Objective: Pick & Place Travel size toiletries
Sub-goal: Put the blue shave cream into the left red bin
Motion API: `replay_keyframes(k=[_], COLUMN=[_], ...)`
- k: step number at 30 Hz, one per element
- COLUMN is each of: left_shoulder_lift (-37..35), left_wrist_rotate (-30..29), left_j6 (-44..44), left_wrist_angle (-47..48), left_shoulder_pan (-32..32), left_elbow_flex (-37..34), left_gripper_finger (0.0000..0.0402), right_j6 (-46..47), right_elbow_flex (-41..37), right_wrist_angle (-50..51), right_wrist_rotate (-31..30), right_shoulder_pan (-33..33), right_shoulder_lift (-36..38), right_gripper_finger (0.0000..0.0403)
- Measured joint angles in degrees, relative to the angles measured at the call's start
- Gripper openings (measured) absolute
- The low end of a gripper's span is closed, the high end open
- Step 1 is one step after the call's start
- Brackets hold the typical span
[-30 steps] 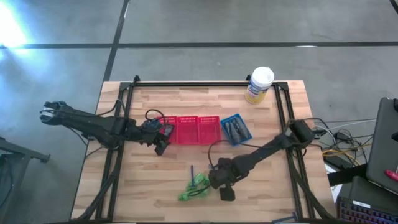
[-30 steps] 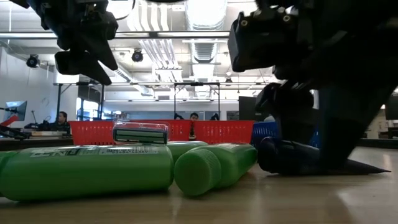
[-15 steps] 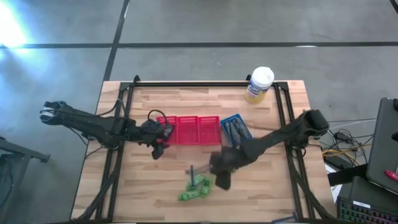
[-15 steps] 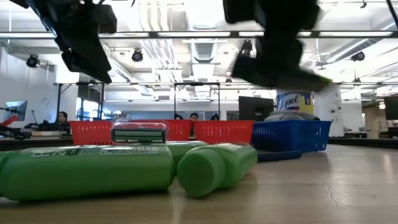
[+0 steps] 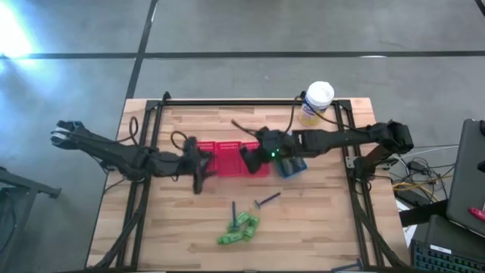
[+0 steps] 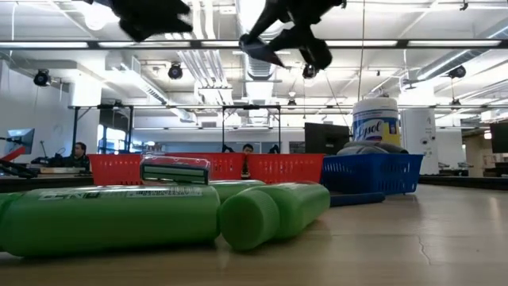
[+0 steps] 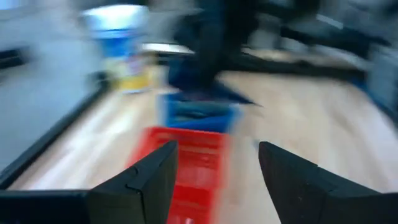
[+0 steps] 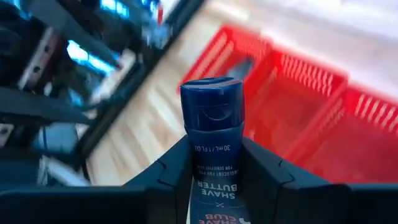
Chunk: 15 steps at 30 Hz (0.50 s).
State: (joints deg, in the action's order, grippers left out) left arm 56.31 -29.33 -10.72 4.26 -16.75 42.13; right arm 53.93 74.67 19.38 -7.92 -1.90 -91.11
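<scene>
My right gripper [image 5: 250,154] hangs over the red basket [image 5: 227,158], shut on a dark blue tube [image 8: 211,118] labelled shave butter. My left gripper [image 5: 198,171] stands open at the basket's left end, with nothing between its fingers [image 7: 217,155]. Green bottles [image 5: 239,227] lie on their sides near the table's near edge, with a green razor head [image 6: 178,169] resting on top of them. A thin dark stick lies flat on the wood beside them. The blue basket [image 5: 292,165] holds dark items. My right gripper pinches the tube's body [image 8: 211,163] just behind its cap [image 8: 211,106], between the two fingers [image 8: 177,168]. The tube lies along the fingers, with its cap end sticking out past their tips. The arm reaches in from the table's right side, and the tube is lifted clear above the red basket.
A yellow canister with a white lid [image 5: 316,102] stands at the far right of the table. A black frame [image 5: 227,102] runs along the far and side edges. Bare wood lies to the right of the green bottles. People sit in the room beyond the table [image 6: 79,151].
My right gripper shut on the dark tube lying on the table right of the green bottles. It lifted the tube clear and carried it up, toward the far edge and left, to above the red basket. The green bottles stayed put.
</scene>
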Motion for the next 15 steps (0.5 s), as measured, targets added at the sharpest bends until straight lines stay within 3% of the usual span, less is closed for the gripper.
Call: replay_keyframes(k=[2,4,9,15], left_shoulder_lift=[-0.4,-0.5,0.4,1.1], left_wrist_rotate=[-7.0,-10.3,-13.4,-18.3], left_j6=[-5.0,-8.8,-11.9,-10.3], left_wrist_angle=[0.3,-1.0,-4.5,-9.4], left_shoulder_pan=[0.0,0.0,-0.6,-1.0], left_elbow_flex=[0.2,-0.2,-2.2,-2.7], left_gripper_finger=[0.0229,0.0229,0.0229,0.0229], right_j6=[0.2,0.6,0.7,1.2], right_elbow_flex=[0.0,0.0,0.0,0.0], right_wrist_angle=[-2.8,-6.3,-17.2,-22.3], right_wrist_rotate=[-2.5,-5.1,-7.4,-7.4], right_shoulder_pan=[0.8,1.4,3.3,4.9], right_shoulder_lift=[0.0,0.0,0.1,0.1], right_gripper_finger=[0.0098,0.0090,0.0084,0.0101])
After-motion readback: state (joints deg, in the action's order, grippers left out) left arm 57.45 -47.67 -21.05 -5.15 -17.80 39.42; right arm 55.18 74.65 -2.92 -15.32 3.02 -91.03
